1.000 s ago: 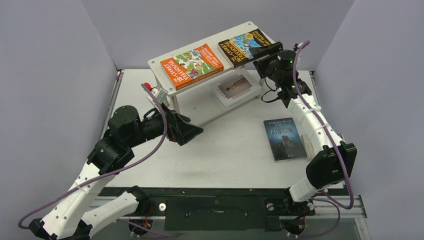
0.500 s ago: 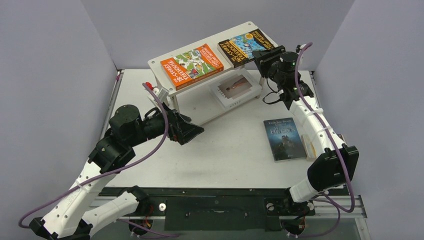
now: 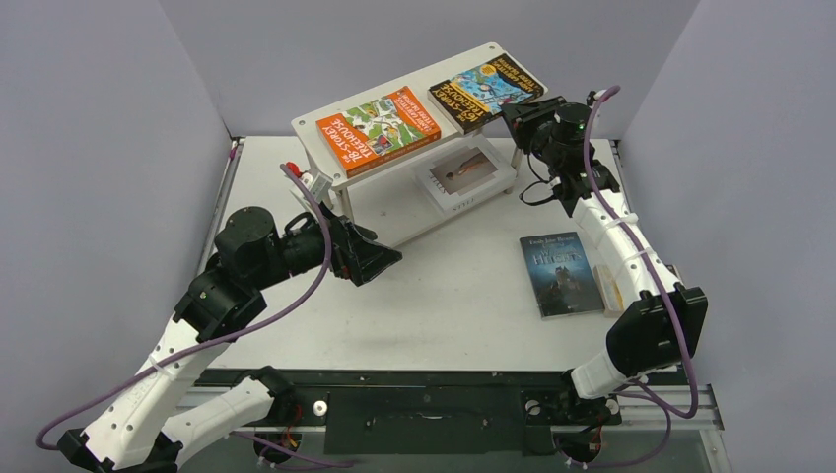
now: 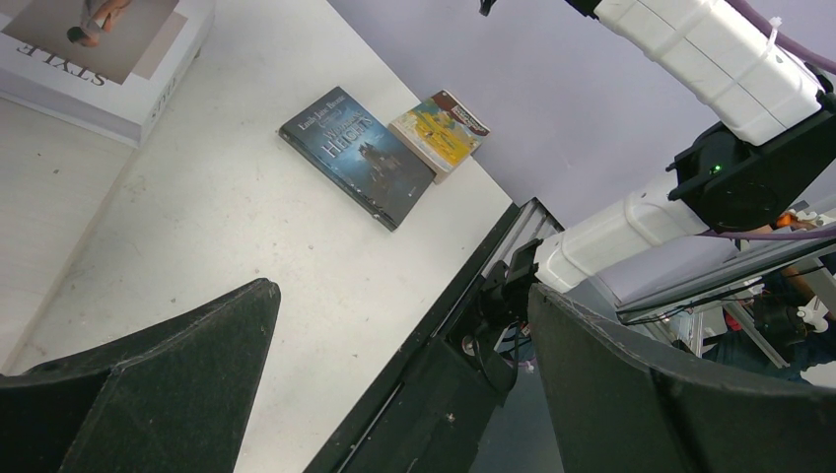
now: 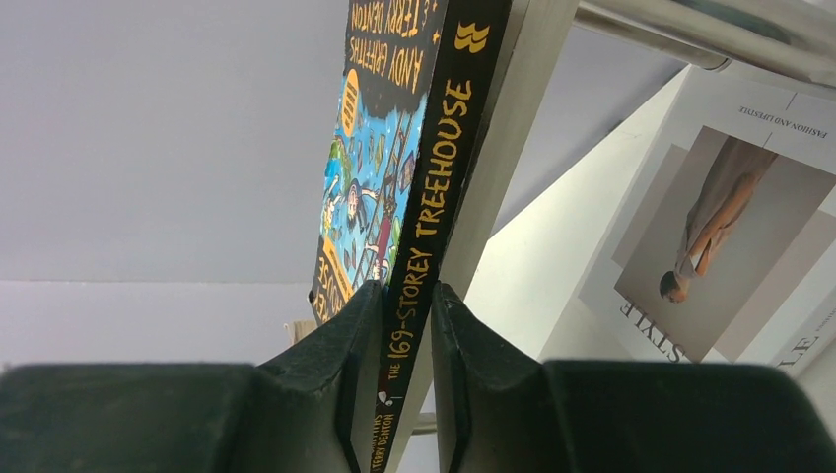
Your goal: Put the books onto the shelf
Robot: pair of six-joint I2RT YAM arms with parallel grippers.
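Note:
On the shelf's point(image 3: 311, 146) top board lie the orange book point(image 3: 378, 128) and the black-blue-yellow comic book point(image 3: 486, 91). My right gripper point(image 3: 513, 108) is at the comic book's near right corner. In the right wrist view its jaws point(image 5: 406, 288) are pressed on the comic book point(image 5: 380, 158) at the spine, beside the board's edge point(image 5: 508, 118). The white book point(image 3: 463, 173) lies on the lower board. The dark blue book point(image 3: 561, 273) and the yellow-teal book point(image 3: 608, 288) lie on the table at the right. My left gripper point(image 3: 380, 258) hovers open and empty over the table point(image 4: 402, 289).
Grey walls close in the table on three sides. A silver shelf leg point(image 5: 690, 34) runs just above the white book point(image 5: 730, 236). The right forearm passes over the yellow-teal book. The table's black front rail point(image 4: 434, 374) runs along the near edge.
My right gripper has closed on the comic book's corner; the book has shifted slightly. The left arm has stayed put.

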